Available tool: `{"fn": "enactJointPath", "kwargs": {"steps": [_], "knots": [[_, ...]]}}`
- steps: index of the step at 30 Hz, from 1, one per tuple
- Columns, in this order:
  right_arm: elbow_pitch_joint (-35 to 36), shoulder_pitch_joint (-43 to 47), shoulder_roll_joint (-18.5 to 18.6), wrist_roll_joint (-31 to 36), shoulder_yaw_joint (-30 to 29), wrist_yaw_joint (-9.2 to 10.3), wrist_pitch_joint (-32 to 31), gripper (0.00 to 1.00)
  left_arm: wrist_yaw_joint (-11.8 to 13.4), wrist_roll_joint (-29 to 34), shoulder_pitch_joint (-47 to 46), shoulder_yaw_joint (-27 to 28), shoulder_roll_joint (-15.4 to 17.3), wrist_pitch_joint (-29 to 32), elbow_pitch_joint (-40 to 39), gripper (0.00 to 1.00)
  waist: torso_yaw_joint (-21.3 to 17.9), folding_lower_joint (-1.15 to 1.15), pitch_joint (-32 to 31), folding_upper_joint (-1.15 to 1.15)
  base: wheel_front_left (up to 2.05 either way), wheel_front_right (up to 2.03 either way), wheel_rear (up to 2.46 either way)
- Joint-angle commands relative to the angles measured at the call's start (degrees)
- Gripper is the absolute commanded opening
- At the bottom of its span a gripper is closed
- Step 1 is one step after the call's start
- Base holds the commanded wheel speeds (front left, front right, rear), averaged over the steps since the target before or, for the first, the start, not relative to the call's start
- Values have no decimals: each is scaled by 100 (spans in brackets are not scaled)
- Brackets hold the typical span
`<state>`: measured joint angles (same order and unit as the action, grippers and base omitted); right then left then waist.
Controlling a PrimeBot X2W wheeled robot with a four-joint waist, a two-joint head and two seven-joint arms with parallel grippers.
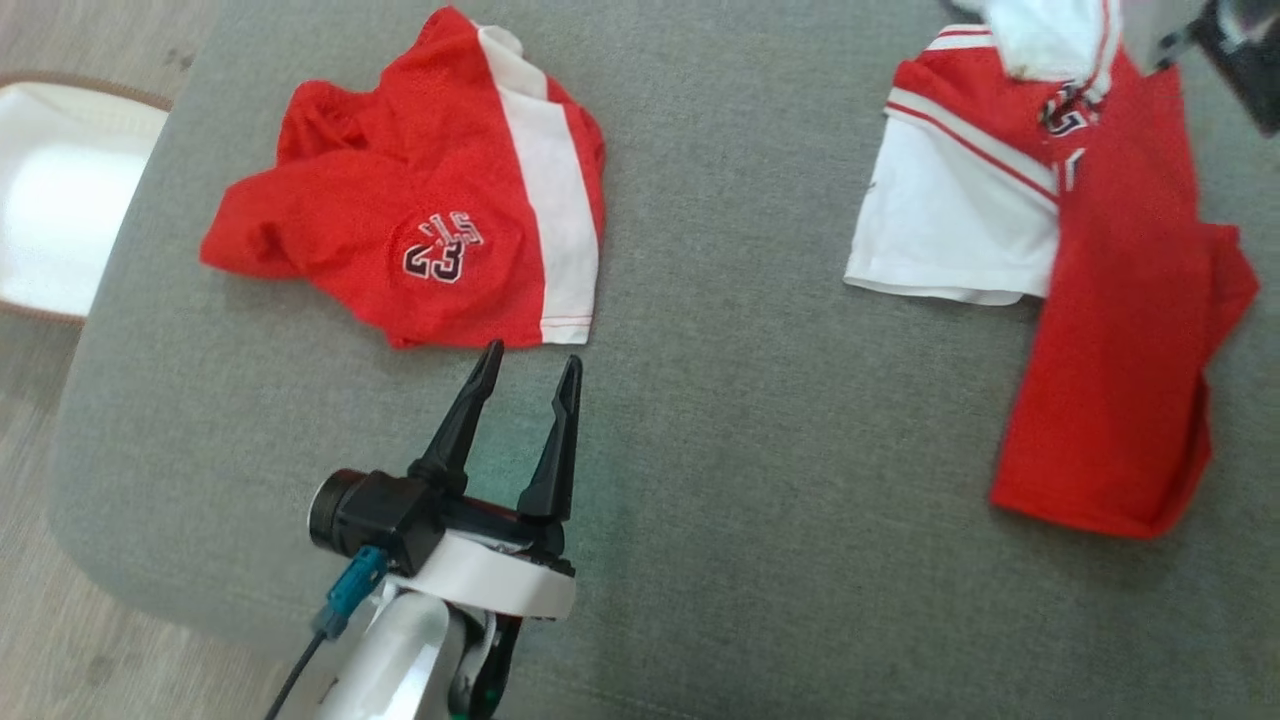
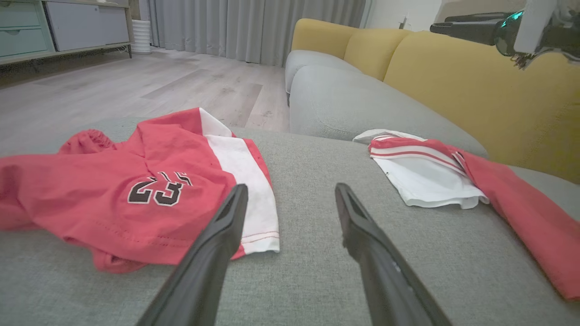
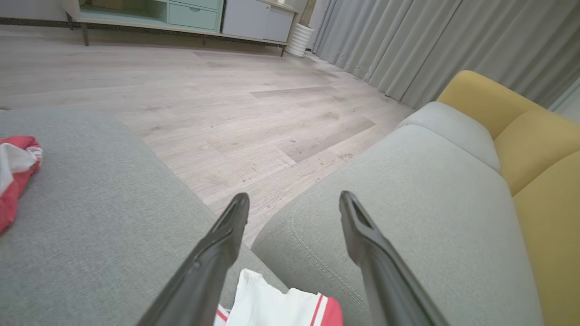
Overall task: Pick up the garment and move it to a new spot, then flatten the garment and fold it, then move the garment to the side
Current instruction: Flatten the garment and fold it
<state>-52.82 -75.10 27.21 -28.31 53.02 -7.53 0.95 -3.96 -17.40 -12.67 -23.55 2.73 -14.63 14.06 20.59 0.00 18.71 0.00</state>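
Far left, off the seat: a pale, brown-rimmed thing (image 1: pixel 60 200) on the wood floor, can't tell what it is. Next, on the grey seat cushion (image 1: pixel 750 420), red shorts (image 1: pixel 400 220) w/ a white side stripe and a "23" patch. They lie loose and rumpled. Just short of their near hem sits the L gripper (image 1: pixel 532 355), fingers spread wide w/ nothing between them. Its tips are close to the cloth but not touching, as far as the L wrist view shows.

Right side: the jersey (image 1: pixel 1120 300), red w/ a white panel and striped trim, lies on the cushion well apart from the shorts. A long red length runs toward the robot, the white part sits to its left, and the far end is bunched up. Not flat. The R gripper (image 3: pixel 294 195) hangs over that far end. In its own wrist view the fingers stand wide apart w/ no cloth pinched, and a bit of white-and-red fabric lies below near their base. So the R hand holds nothing.

Judgement: the jersey is prob. the garment being worked, and "move to a new spot" looks done or nearly so — flattening comes next. That calls for both arms:
- L has to swing across from the shorts.
- Each gripper takes an edge or corner.
- The bunched end and red length get drawn out smooth before any fold.

Risk — pinching two layers at once.
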Motion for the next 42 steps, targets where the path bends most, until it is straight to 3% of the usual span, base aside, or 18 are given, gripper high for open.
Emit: {"fn": "enactJointPath", "kwargs": {"steps": [1, 13, 19, 27, 36, 42], "knots": [[57, -118, -10, -95, 28, 4, 86, 100, 31, 13, -107, 224, 15, -37, -161, 100, -90, 0, -84, 0, 0, 0, 0], [6, 518, -13, -960, 615, 4, 1143, 100, -30, 300, 109, 611, 15, -37, -150, 100, -799, 0, -857, 0, 0, 0, 0], [192, 1262, -106, -1100, 217, 4, 1389, 100, -60, 379, 349, 831, 15, -37, -169, 100, -1181, 0, -1288, 0, 0, 0, 0], [1588, 3245, -330, -287, -1725, 4, 1403, 100, -83, 453, 623, 925, 15, -37, -226, 100, -1523, 0, -1644, 0, 0, 0, 0], [3452, 6144, -1532, 1393, -3766, 4, 1404, 100, -72, 445, 837, 922, 15, -37, -277, 100, -1694, 0, -1826, 0, 0, 0, 0], [3950, 7022, -2191, 1942, -4470, 4, 1404, 100, -73, 433, 920, 853, 15, -37, -285, 100, -1692, 0, -1853, 0, 0, 0, 0]]}}
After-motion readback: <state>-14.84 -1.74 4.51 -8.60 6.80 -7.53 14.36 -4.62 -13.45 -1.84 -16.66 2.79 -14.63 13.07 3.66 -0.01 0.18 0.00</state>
